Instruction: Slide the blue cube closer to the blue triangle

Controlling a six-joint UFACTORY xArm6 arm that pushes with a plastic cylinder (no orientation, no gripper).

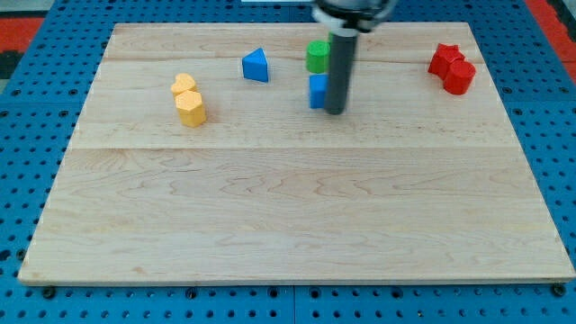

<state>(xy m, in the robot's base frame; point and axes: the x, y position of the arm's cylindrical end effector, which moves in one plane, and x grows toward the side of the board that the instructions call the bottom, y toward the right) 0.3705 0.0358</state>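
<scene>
We see a pale wooden board lying on a blue perforated surface, evenly lit, with red patches at the view's top corners.

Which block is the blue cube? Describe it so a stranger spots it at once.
Start at the wooden board and follow the dark rod down to my tip, near the view's top centre. The blue cube sits against the rod's left side, directly below the green block. Unlike the blue triangle further left, it is boxy.
</scene>
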